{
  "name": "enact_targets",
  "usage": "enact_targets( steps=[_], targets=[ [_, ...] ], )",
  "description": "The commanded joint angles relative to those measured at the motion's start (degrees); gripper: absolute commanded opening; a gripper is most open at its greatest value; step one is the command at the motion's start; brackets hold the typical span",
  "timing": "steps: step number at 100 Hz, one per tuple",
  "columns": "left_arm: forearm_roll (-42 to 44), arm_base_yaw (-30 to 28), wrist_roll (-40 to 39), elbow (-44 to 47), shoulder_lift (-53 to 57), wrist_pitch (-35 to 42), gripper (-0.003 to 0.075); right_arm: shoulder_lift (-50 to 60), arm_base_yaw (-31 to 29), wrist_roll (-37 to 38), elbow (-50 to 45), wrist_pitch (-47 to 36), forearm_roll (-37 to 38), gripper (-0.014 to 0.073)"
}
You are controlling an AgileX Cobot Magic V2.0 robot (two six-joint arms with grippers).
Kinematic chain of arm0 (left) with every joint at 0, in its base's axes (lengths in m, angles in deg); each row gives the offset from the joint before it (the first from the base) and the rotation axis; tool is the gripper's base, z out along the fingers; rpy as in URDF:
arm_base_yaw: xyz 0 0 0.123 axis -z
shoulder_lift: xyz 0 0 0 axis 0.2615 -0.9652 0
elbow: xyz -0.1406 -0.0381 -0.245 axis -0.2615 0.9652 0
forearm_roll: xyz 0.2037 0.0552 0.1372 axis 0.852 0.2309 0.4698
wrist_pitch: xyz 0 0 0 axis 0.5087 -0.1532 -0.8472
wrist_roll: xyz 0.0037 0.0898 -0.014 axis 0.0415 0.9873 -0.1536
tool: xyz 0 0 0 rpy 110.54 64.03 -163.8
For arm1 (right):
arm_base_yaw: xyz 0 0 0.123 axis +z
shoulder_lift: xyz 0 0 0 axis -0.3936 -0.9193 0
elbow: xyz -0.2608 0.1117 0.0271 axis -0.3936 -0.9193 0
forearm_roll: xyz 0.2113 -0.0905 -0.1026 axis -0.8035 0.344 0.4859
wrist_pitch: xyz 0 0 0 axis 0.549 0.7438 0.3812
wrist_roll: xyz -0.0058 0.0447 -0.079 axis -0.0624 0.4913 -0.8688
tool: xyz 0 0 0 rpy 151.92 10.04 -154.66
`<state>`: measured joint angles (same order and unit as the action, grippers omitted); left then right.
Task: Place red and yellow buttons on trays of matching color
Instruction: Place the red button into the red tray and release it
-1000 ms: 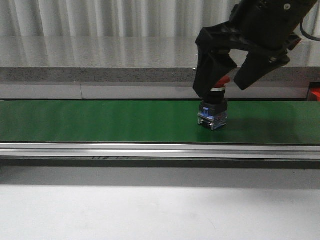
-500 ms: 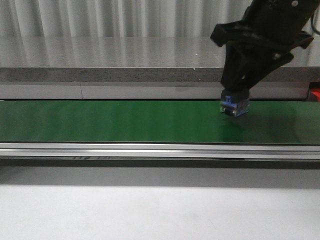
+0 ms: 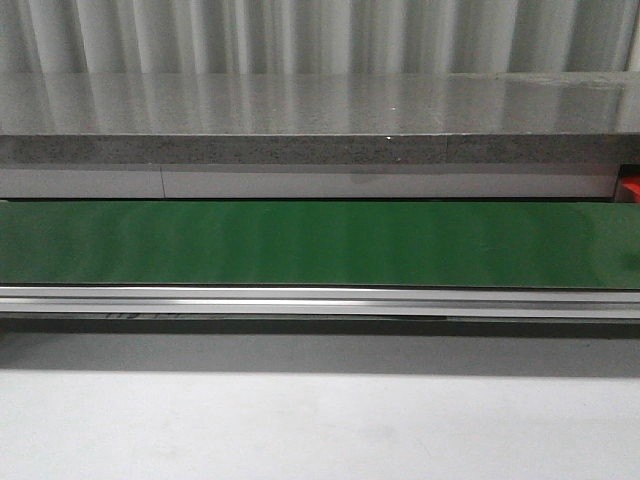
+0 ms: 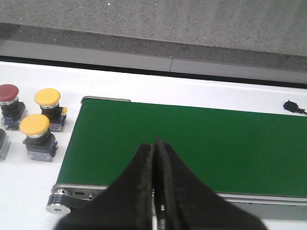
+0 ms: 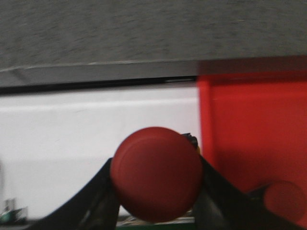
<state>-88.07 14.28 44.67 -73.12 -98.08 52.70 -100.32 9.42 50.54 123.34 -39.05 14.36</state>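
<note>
My right gripper [image 5: 156, 184] is shut on a red button [image 5: 156, 172], whose round cap fills the space between the black fingers. A red tray [image 5: 254, 129] lies just beside it, with another red button [image 5: 285, 201] inside. A sliver of the red tray [image 3: 630, 187] shows at the front view's right edge; neither arm shows there. My left gripper [image 4: 156, 143] is shut and empty above the green conveyor belt [image 4: 216, 143]. Two yellow buttons [image 4: 47, 97] [image 4: 34, 125] and a red button [image 4: 8, 92] stand on the white table beside the belt's end.
The green belt [image 3: 320, 245] runs across the front view with an aluminium rail [image 3: 320, 300] along its near side. A grey stone ledge [image 3: 320, 110] lies behind it. A small black connector [image 4: 290, 105] sits on the table past the belt.
My right gripper closed on the red button on the belt, lifted it and carried it right, out of the front view. The belt is now bare.
</note>
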Motion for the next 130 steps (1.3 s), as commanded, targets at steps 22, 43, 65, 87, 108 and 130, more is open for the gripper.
enact_targets(
  steps=[22, 43, 65, 87, 108, 130],
  targets=[
    [-1.0, 0.3, 0.2, -1.4, -0.1, 4.2, -0.002, -10.8, -8.8, 0.5, 5.0, -5.5, -1.5, 0.0105],
    [-1.0, 0.3, 0.2, -1.4, -0.1, 4.2, -0.002, -14.6, -9.0, 0.5, 5.2, -9.0, -3.0, 0.0105],
    [-1.0, 0.3, 0.2, -1.4, -0.1, 4.2, -0.002, -16.4, -9.0, 0.5, 5.2, -10.6, -3.4, 0.0116],
    [-1.0, 0.3, 0.2, -1.4, -0.1, 4.2, -0.002, -16.9, -9.0, 0.5, 5.2, -10.7, -3.4, 0.0306],
    [-1.0, 0.3, 0.2, -1.4, -0.1, 4.2, -0.002, -16.9, -9.0, 0.5, 5.2, -10.4, -3.4, 0.0557],
    [-1.0, 0.3, 0.2, -1.4, -0.1, 4.2, -0.002, -13.2, -9.0, 0.5, 6.8, -10.0, -3.4, 0.0596]
  ],
)
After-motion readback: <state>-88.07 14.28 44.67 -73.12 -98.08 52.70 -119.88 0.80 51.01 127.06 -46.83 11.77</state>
